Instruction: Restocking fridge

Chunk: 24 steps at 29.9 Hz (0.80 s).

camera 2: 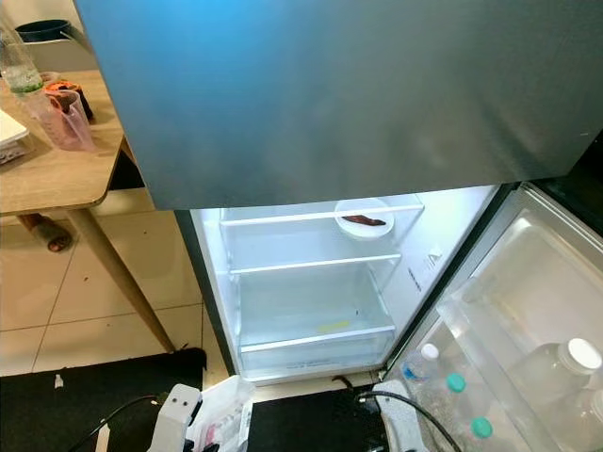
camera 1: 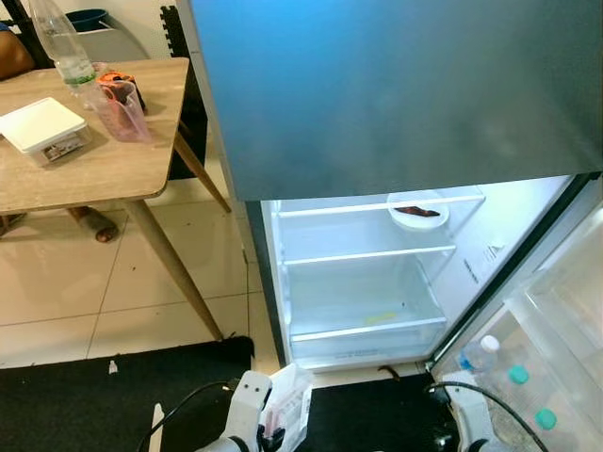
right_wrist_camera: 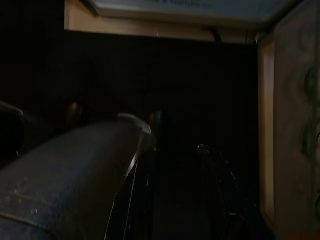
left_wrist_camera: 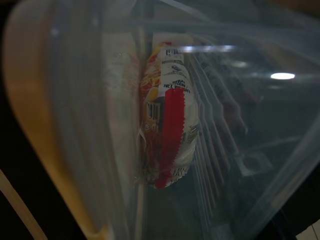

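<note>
The fridge's lower compartment (camera 1: 363, 282) stands open and lit, with bare glass shelves and a white plate (camera 1: 417, 209) holding something brown on the second shelf down. At the bottom edge of the eye views my left gripper (camera 1: 267, 421) is shut on a clear plastic box (camera 1: 294, 397), low in front of the fridge. In the left wrist view the box (left_wrist_camera: 235, 125) holds a red, yellow and white snack packet (left_wrist_camera: 167, 115). My right arm (camera 1: 468, 407) hangs by the open door. Its gripper (right_wrist_camera: 180, 190) shows dimly, fingers apart, over dark floor.
The open door (camera 1: 556, 311) at right carries bottles (camera 1: 480, 353) with white and teal caps. A wooden table (camera 1: 104, 169) at left holds a bottle (camera 1: 61, 42), a white box (camera 1: 42, 127) and a pink jug (camera 1: 122, 108). A person's foot (camera 1: 94, 223) rests underneath. A black mat (camera 1: 94, 395) covers the floor.
</note>
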Available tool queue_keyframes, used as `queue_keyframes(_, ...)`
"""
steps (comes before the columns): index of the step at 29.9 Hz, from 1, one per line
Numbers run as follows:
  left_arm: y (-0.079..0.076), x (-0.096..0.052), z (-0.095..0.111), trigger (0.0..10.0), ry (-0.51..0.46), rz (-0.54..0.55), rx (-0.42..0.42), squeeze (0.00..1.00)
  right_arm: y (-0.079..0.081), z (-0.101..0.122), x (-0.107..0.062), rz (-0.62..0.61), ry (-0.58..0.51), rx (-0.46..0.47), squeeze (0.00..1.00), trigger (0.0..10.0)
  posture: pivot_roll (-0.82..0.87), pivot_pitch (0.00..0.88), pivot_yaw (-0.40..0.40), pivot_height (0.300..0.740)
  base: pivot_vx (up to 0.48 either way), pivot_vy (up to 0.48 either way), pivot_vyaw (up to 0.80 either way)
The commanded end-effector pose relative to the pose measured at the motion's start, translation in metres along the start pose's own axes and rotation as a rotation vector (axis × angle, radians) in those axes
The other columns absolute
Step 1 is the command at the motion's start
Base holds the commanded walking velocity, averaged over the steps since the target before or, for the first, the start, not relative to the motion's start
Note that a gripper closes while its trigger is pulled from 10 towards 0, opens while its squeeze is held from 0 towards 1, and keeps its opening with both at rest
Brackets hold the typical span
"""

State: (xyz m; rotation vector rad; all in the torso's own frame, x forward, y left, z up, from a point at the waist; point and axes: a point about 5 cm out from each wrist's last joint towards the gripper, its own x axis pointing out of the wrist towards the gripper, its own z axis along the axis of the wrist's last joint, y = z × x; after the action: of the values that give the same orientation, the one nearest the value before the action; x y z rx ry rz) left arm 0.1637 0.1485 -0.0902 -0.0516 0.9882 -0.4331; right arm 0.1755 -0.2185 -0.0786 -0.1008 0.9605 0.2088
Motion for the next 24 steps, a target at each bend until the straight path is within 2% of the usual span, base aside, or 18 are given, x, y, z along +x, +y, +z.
queue_keyframes(1,0.005,-0.007,-0.025,10.0,0.103,0.015,0.002,0.00,0.003,-0.003,0.000,0.004,0.012,0.010,0.00,10.0,-0.08,0.058,0.005,0.740,0.000,0.000,0.00)
queue_keyframes(8,0.004,-0.005,-0.021,10.0,0.093,0.018,0.003,0.00,0.013,-0.007,0.003,0.009,0.043,-0.022,0.00,10.0,-0.08,0.054,0.005,0.740,0.000,0.000,0.64)
queue_keyframes(13,0.005,-0.005,-0.020,10.0,0.091,0.029,0.011,0.00,0.013,-0.008,0.003,-0.018,0.054,-0.035,0.00,10.0,-0.08,0.048,0.006,0.740,0.000,0.000,0.60)
queue_keyframes(21,0.006,-0.006,-0.019,10.0,0.084,0.043,-0.001,0.00,0.009,-0.018,0.001,-0.081,0.103,-0.040,0.00,10.0,-0.08,0.044,0.010,0.740,0.000,0.000,0.00)
queue_keyframes(24,0.007,-0.006,-0.018,10.0,0.090,0.039,0.021,0.00,0.008,-0.023,-0.001,-0.092,0.118,-0.029,0.00,10.0,-0.08,0.044,0.013,0.740,0.000,0.000,0.00)
